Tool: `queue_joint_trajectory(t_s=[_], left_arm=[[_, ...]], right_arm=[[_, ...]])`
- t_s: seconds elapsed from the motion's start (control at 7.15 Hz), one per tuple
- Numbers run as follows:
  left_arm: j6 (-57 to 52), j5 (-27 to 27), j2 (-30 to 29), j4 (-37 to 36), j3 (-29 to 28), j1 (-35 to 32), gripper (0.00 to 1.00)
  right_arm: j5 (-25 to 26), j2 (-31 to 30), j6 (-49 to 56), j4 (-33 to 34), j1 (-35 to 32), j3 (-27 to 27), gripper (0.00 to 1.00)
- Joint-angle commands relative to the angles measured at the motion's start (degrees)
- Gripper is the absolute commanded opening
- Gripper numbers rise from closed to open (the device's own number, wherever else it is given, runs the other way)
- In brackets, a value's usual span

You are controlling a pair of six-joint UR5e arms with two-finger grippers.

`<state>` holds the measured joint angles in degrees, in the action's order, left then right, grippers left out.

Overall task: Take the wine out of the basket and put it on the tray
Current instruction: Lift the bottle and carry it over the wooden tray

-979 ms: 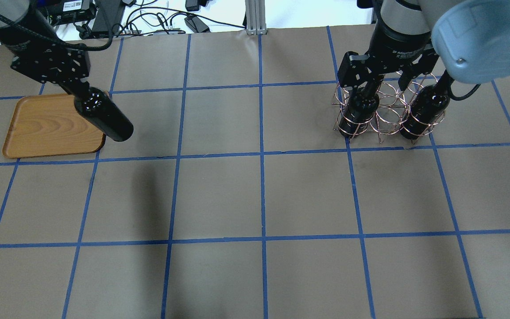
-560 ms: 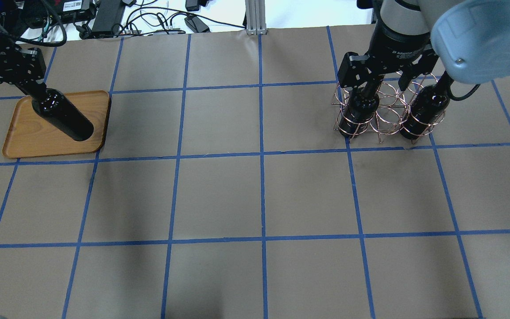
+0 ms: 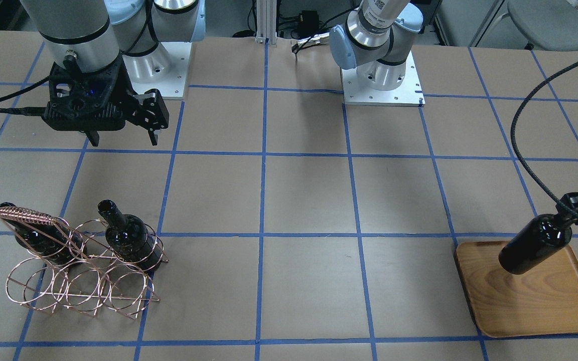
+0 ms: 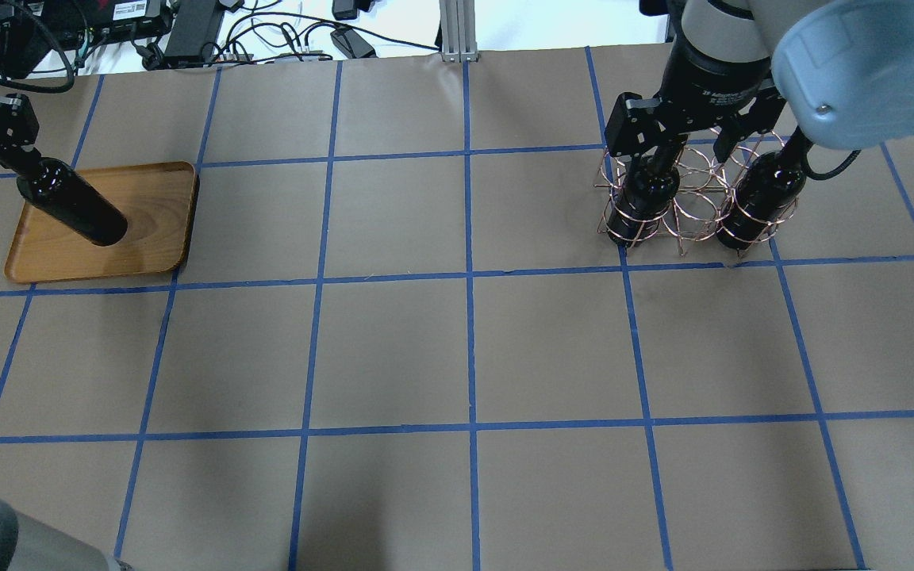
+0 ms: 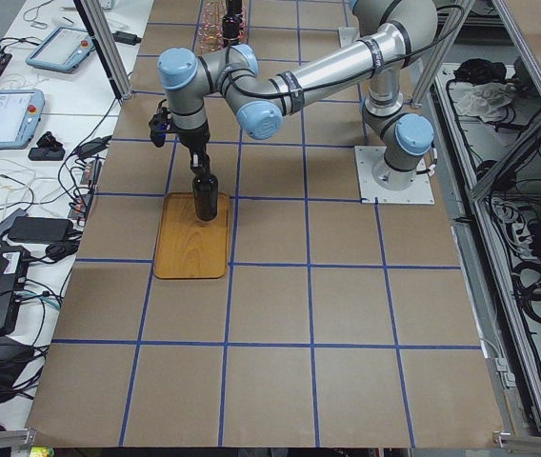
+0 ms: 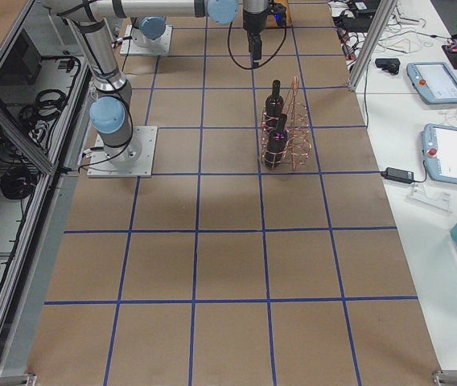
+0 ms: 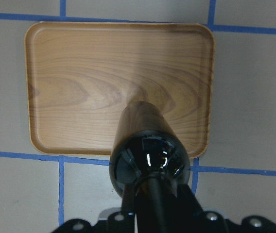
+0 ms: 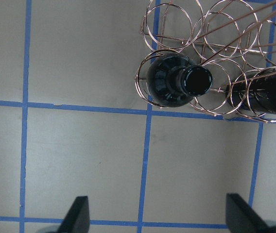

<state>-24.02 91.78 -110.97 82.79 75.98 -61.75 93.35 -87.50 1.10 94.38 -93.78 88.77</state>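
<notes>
My left gripper [image 4: 23, 161] is shut on the neck of a near-black wine bottle [image 4: 72, 205], which hangs upright over the wooden tray [image 4: 147, 206]. The left wrist view shows the bottle's base [image 7: 147, 145] above the tray's [image 7: 79, 73] middle; I cannot tell whether it touches. The copper wire basket [image 4: 691, 210] stands at the right with two more bottles [image 4: 647, 190] [image 4: 758, 198] upright in its outer rings. My right gripper [image 3: 123, 139] is open and empty, above the basket on the robot's side. Its fingertips [image 8: 79, 213] frame bare table next to one bottle [image 8: 177, 82].
The table is brown paper with a blue tape grid. Cables and devices lie beyond the table's far edge [image 4: 266, 32]. The basket's coiled handle bar [image 3: 25, 216] rises over its bottles. The robot bases [image 3: 379, 75] stand at the robot's side of the table.
My left arm has carried the bottle leftward, from past the tray's right edge to over the tray. The right arm and the basket have not moved.
</notes>
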Motion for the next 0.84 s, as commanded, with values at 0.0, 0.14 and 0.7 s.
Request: queue_joint_trajectory(t_s=[0.0, 0.14, 0.7], left_arm=[[-0.4, -0.4, -1.1, -0.3, -0.2, 0.4, 0.00], [-0.4, -0.4, -1.3, -0.3, -0.2, 0.5, 0.00], [-0.4, -1.6, -2.2, -0.7, 0.0, 0.6, 0.00]], right_arm=[[0.1, 0.0, 0.0, 0.0, 0.0, 0.0, 1.00], [0.1, 0.0, 0.0, 0.0, 0.0, 0.0, 1.00], [0.1, 0.0, 0.0, 0.0, 0.0, 0.1, 1.00]])
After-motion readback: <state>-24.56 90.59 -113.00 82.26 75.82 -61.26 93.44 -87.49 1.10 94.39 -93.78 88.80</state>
